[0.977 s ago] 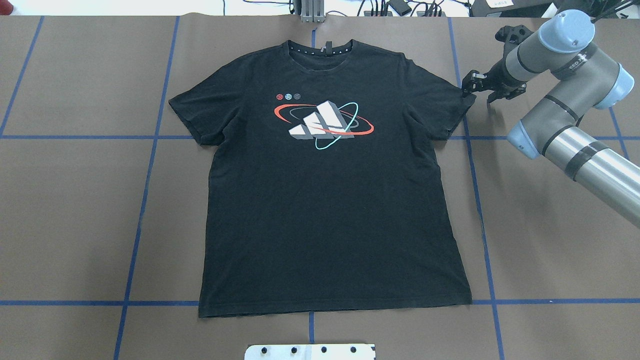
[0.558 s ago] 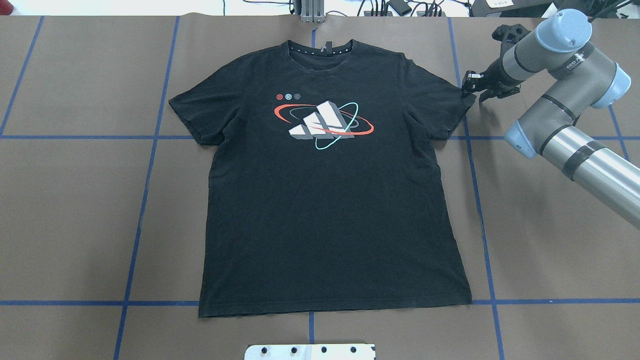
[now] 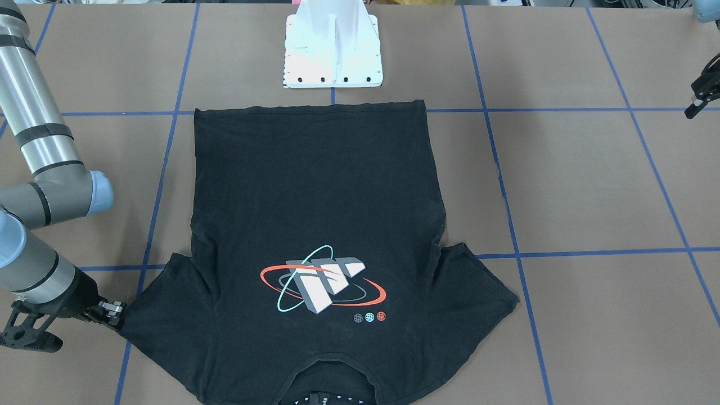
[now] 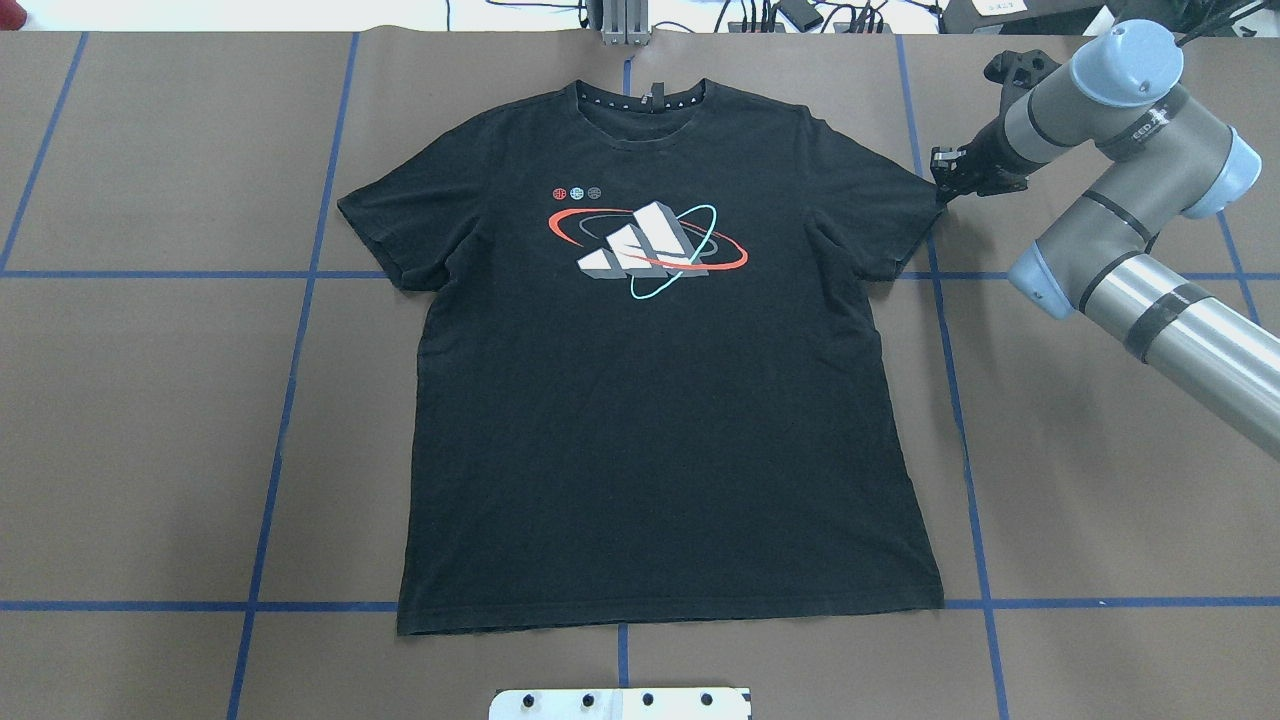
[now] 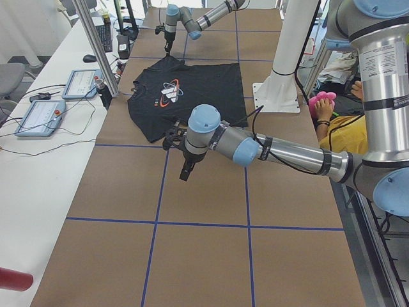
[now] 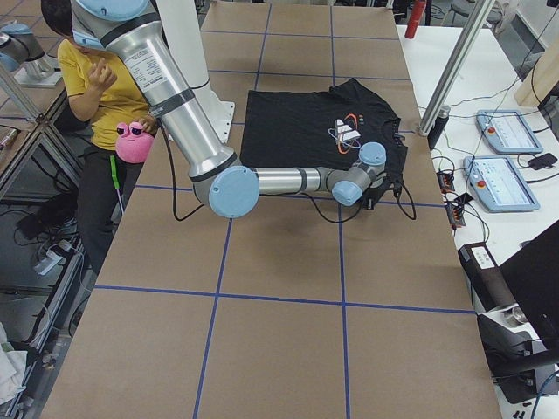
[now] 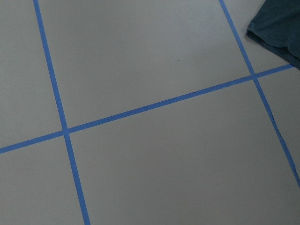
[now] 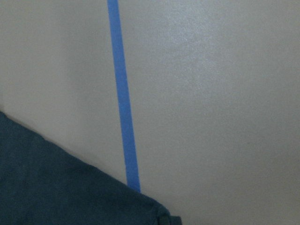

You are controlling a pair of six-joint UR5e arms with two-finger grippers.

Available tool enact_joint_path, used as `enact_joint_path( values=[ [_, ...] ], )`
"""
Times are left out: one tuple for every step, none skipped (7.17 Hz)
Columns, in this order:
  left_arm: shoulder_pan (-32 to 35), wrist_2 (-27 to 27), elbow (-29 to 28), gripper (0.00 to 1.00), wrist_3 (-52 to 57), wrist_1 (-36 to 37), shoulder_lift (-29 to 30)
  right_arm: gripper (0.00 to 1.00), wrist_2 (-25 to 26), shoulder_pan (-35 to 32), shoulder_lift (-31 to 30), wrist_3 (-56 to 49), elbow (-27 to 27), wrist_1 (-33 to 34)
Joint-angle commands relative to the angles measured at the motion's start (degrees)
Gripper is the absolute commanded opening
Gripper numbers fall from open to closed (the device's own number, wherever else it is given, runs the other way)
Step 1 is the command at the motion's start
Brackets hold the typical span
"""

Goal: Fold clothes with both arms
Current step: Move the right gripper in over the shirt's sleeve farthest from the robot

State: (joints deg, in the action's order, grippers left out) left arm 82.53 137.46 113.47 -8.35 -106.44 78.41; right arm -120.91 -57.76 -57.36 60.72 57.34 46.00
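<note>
The black T-shirt (image 4: 650,400) is lying flat on the tabletop (image 4: 150,450), long axis running 6 to 12 o'clock, collar at 12. The right claw (image 4: 942,178) is pinching its 3 o'clock sleeve tip. The left claw (image 3: 696,101) is hovering far off at 9; I cannot tell whether it is open or closed. A white pedestal (image 4: 620,703) is standing by the hem.

We see two silver-grey tubular metal arms, the right arm (image 4: 1190,325) and the left arm (image 5: 291,153), with light blue round joint caps, black bands and thin black cables. The black right gripper (image 4: 941,184) and left gripper (image 3: 696,100) are two-fingered. The white pedestal base (image 3: 333,50) carries dark screws.
</note>
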Motion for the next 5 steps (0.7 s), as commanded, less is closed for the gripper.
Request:
enact_joint_path(
  values=[
    [0.0,0.1,0.0,0.99,0.0,0.0,0.0,0.00,-0.4,-0.1,0.3,1.9,3.4,0.2],
    [0.0,0.1,0.1,0.99,-0.1,0.0,0.2,0.00,-0.8,-0.1,-0.2,4.2,7.1,0.9],
    [0.0,0.1,0.1,0.99,-0.1,-0.1,0.2,0.00,-1.5,0.6,0.1,8.1,10.2,1.0],
    [0.0,0.1,0.1,0.99,-0.1,-0.1,0.2,0.00,-1.4,4.1,1.4,11.8,11.5,1.1],
    [0.0,0.1,0.0,0.99,-0.1,-0.1,0.2,0.00,-0.6,6.5,5.0,13.9,11.0,4.2]
  ],
)
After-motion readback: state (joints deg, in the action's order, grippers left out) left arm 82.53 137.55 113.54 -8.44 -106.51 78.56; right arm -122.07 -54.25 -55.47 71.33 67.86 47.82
